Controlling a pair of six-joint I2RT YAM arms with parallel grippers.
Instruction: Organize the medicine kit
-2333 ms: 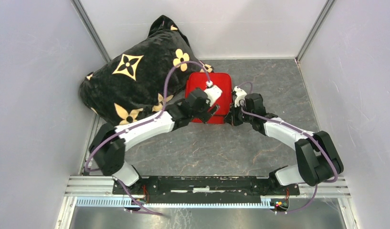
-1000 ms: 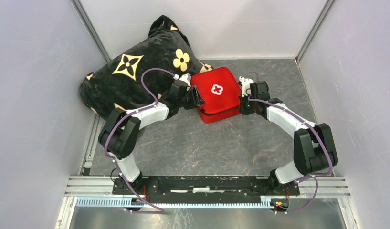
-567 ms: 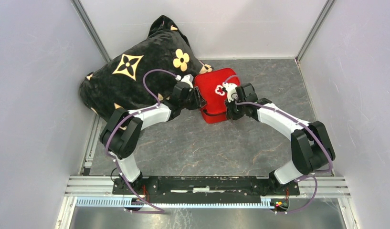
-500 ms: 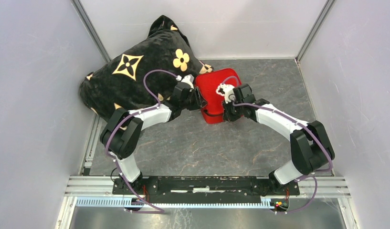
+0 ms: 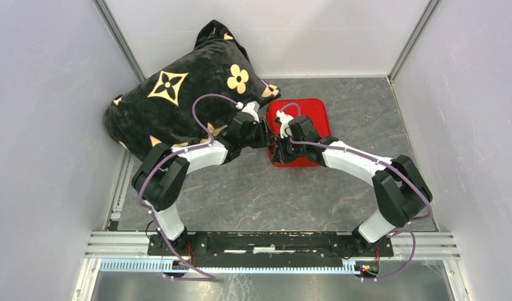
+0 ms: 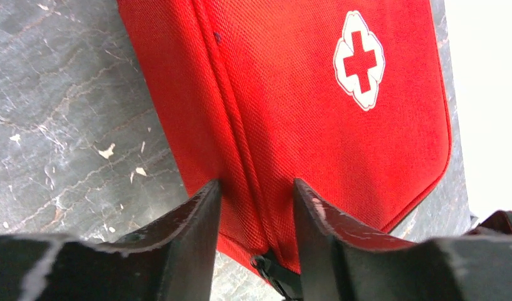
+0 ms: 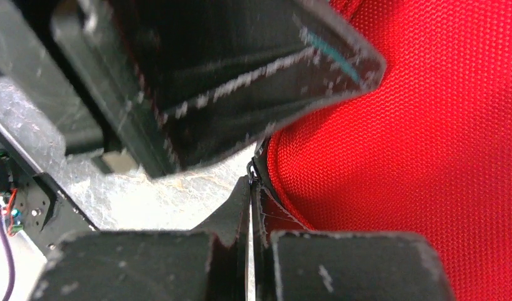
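Note:
The red medicine kit (image 5: pixel 311 119) lies closed on the table beside the pillow. Its white cross (image 6: pixel 360 59) shows in the left wrist view but is hidden under my right arm in the top view. My left gripper (image 5: pixel 266 134) straddles the kit's near-left edge (image 6: pixel 256 185), its jaws half open on either side of the zip seam. My right gripper (image 5: pixel 279 149) is right next to it, shut (image 7: pixel 250 188) on the black zip pull (image 7: pixel 252 170) at the kit's corner. The pull also shows low in the left wrist view (image 6: pixel 275 274).
A large black pillow with gold flowers (image 5: pixel 178 100) fills the far left and touches the kit's left side. White walls close in on the left, back and right. Grey marble-patterned tabletop (image 5: pixel 259 194) lies between the kit and the arm bases.
My right gripper has moved left across the kit from its right side to its near-left corner, still shut, now on the zip pull. The kit has turned squarer; my left gripper has shifted slightly right.

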